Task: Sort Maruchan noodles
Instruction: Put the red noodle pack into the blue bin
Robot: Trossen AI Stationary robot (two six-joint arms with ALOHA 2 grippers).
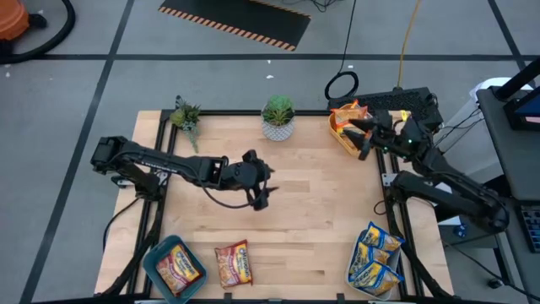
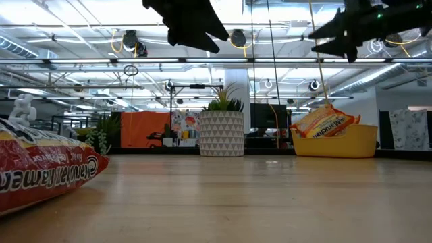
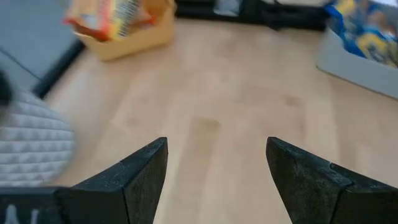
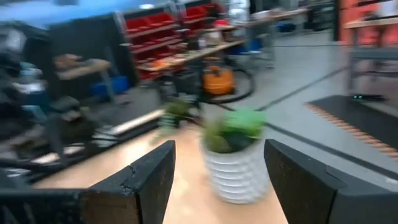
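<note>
A red Maruchan packet (image 1: 234, 263) lies flat on the table near its near edge; it also fills the low view's left (image 2: 40, 172). Another red packet (image 1: 177, 268) lies in the teal bin (image 1: 152, 260). Orange-yellow packets (image 1: 348, 115) sit in the yellow bin (image 1: 348, 140), seen too in the low view (image 2: 325, 123). Blue-and-yellow packets (image 1: 375, 253) fill the pale bin (image 3: 354, 62) at the near right corner. My left gripper (image 1: 261, 198) hovers open over the table's middle. My right gripper (image 1: 364, 133) is open, raised above the yellow bin.
A potted plant in a white patterned pot (image 1: 278, 118) stands at the far edge's middle, a smaller plant (image 1: 186, 116) at the far left corner. Bare wood (image 1: 321, 219) spreads across the table's middle and right between the bins.
</note>
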